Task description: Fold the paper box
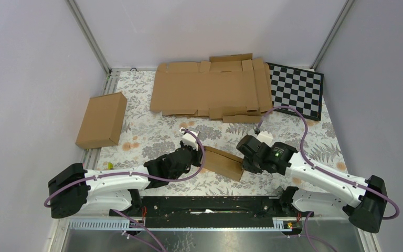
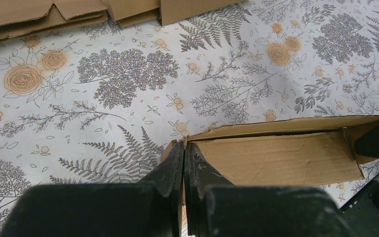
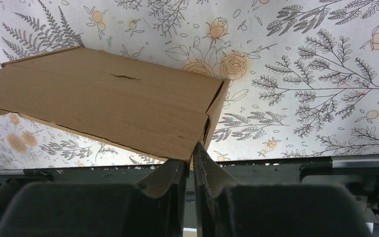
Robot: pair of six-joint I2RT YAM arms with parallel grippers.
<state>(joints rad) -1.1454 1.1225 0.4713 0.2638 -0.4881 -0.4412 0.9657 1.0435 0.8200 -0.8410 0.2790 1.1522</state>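
The paper box point(image 1: 223, 164) is held up at six o'clock above the desk point(image 1: 152, 131), between both arms. The left hand point(image 1: 198, 157) is clenched on its nine o'clock end; the right hand point(image 1: 245, 157) pinches its three o'clock corner.

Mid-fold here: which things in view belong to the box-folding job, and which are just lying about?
In the job:
paper box
left gripper, pinching its end
right gripper, pinching its corner

Lying about:
larger carton
flat cardboard sheets
checkerboard
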